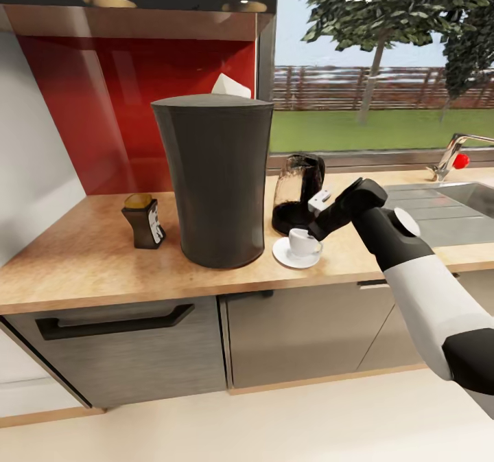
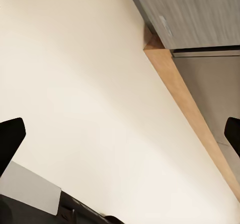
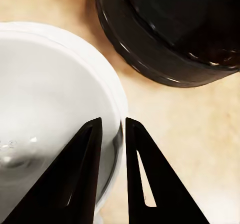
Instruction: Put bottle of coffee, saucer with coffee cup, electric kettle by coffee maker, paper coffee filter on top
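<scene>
The tall dark coffee maker [image 1: 216, 180] stands mid-counter, with a white paper filter [image 1: 230, 88] peeking over its top. Left of it is the coffee bottle [image 1: 143, 222]. On its right, the white cup [image 1: 300, 242] sits on the saucer [image 1: 285, 257], in front of the black kettle [image 1: 296, 191]. My right gripper [image 1: 317, 225] reaches down to the cup. In the right wrist view the gripper [image 3: 112, 121] straddles the rim of the cup [image 3: 50, 94], one finger inside and one outside, closed on the wall, beside the kettle's base [image 3: 170, 29]. My left gripper [image 2: 120, 139] hangs open over the floor.
A steel sink [image 1: 446, 204] and a faucet [image 1: 449, 153] lie to the right under the window. Grey drawer fronts [image 1: 123, 352] run below the wooden counter [image 1: 82, 256]. The left wrist view looks at pale floor and a cabinet base [image 2: 200, 14].
</scene>
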`<state>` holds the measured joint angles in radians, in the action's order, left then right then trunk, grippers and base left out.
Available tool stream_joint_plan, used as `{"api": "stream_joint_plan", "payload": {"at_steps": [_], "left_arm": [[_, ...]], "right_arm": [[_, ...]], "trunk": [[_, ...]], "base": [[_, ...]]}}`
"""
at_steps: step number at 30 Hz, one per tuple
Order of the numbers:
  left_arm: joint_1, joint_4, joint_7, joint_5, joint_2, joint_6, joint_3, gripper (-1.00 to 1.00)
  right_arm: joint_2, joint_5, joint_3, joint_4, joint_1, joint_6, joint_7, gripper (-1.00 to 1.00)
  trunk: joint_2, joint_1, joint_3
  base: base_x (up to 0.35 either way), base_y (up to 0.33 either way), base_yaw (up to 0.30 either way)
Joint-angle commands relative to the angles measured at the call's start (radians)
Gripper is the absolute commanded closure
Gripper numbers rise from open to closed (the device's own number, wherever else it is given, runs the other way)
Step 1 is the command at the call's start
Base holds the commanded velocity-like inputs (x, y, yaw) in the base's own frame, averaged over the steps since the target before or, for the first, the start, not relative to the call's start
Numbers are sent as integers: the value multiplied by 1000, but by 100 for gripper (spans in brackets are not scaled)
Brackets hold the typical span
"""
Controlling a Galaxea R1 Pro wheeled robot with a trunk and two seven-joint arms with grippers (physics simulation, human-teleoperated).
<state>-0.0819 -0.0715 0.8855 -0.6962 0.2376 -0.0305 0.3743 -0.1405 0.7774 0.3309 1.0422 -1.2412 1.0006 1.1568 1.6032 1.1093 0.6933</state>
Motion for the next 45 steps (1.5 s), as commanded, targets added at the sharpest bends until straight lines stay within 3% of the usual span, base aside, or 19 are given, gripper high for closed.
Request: {"api": "stream_joint_plan", "payload": {"at_steps": [1,32,33,45], "left_arm": [[-1,1,3,-2,0,-3,2,-100],[-1,1,4,-2,0,-3,2,-100],[-1,1,4,-2,0,-3,2,-100],[-1,1,4,-2,0,-3,2,-100]], "right_arm": [[-1,10,2,1,-1,4,11,100],[1,7,2,-1,0,4,11,100],[1,7,2,-1,0,4,11,-100],[0,6,2,1,0,4,12,-100]], "trunk": [[1,0,1],[1,0,1],[1,0,1],[1,0,1]], "base": [[0,0,0],[0,0,0],[0,0,0],[0,0,0]]}}
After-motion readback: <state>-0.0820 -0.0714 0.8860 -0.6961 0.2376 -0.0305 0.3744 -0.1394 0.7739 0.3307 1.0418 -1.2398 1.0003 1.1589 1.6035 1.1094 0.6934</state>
